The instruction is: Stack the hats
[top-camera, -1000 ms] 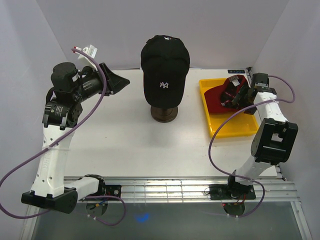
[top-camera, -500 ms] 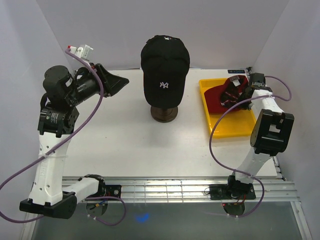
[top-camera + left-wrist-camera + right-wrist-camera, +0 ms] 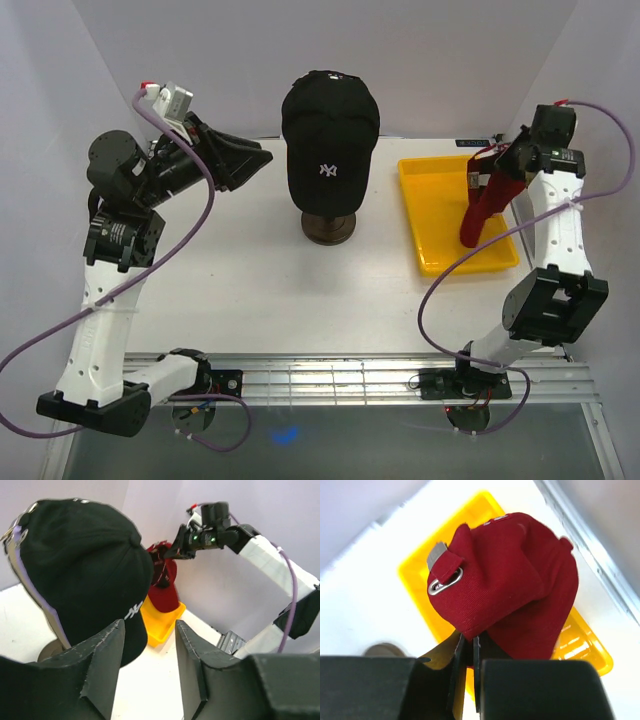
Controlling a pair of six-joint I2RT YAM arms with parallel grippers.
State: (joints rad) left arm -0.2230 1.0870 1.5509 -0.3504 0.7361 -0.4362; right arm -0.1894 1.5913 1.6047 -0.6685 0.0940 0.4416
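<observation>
Right now the right pincer (image 3: pixel 468 645) is clamped tight on the rim of the red cap (image 3: pixel 481 205), close to its strap buckle (image 3: pixel 445 581). The cap hangs limp from it in the air above the yellow tray (image 3: pixel 432 205) on the right side of the desk (image 3: pixel 240 290). Its lowest part reaches down toward the tray; whether it touches, I cannot tell. Mid-desk, the black NY cap (image 3: pixel 328 120) sits on a stand with a dark round base (image 3: pixel 329 230), and a lavender edge (image 3: pixel 49 611) shows beneath it in the left wrist view. The left pincer (image 3: pixel 250 158) hovers in the air left of that cap, jaws apart, holding nothing, pointed toward it.
</observation>
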